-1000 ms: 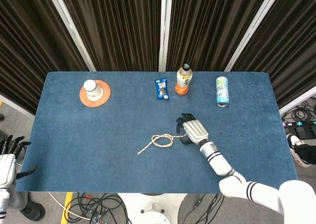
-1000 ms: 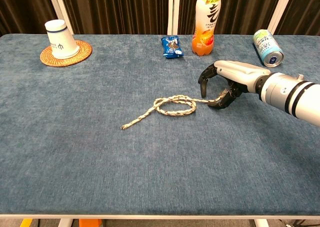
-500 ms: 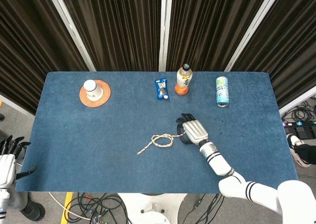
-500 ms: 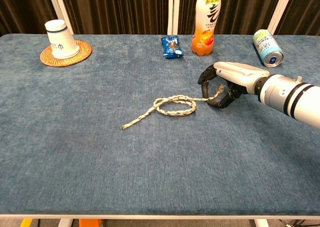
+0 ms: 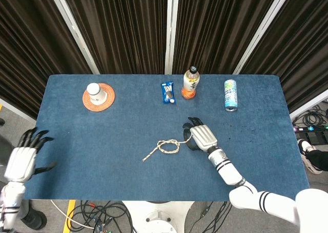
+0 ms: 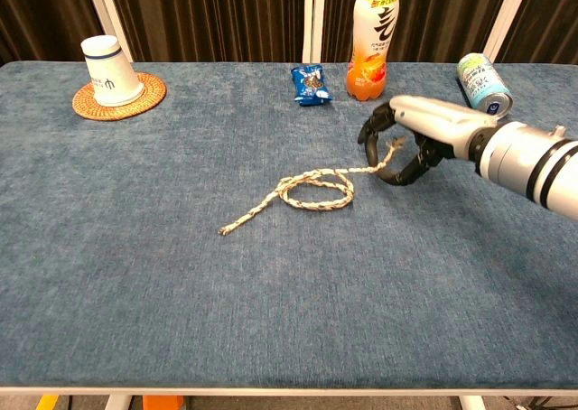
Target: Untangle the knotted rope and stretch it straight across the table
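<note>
rope (image 6: 312, 191): twisted cord, pale tan with darker flecks, lying on the table near its middle. One loose overhand loop, oval and flat on the cloth.
rope axis: runs from a frayed free end at the near left, up through the loop, to the end at my right hand. Long axis slants from near-left to far-right.
right hand (image 6: 397, 148): silver back, black fingers (image 6: 369, 130), just right of the loop. My fingers curl around the rope's right end, and I hold it lifted a little off the cloth. The frayed tip sticks up between them.
left hand (image 5: 23, 158): shows only in the head view, over the table's left edge, well apart from the rope. Fingers spread, holding nothing.
table (image 6: 135, 274): blue cloth top, short nap, rectangular.
cup (image 6: 102, 68): white paper, upside down on the coaster, far left of the rope. Contents hidden.
coaster (image 6: 144, 98): round, woven, orange-brown.
packet (image 6: 312, 83): small blue wrapper, crinkled, lying flat beyond the loop.
bottle (image 6: 375, 40): clear plastic, upright, orange drink inside, beyond my right hand.
can (image 6: 483, 87): pale green-blue metal, lying on its side, right of the bottle.
</note>
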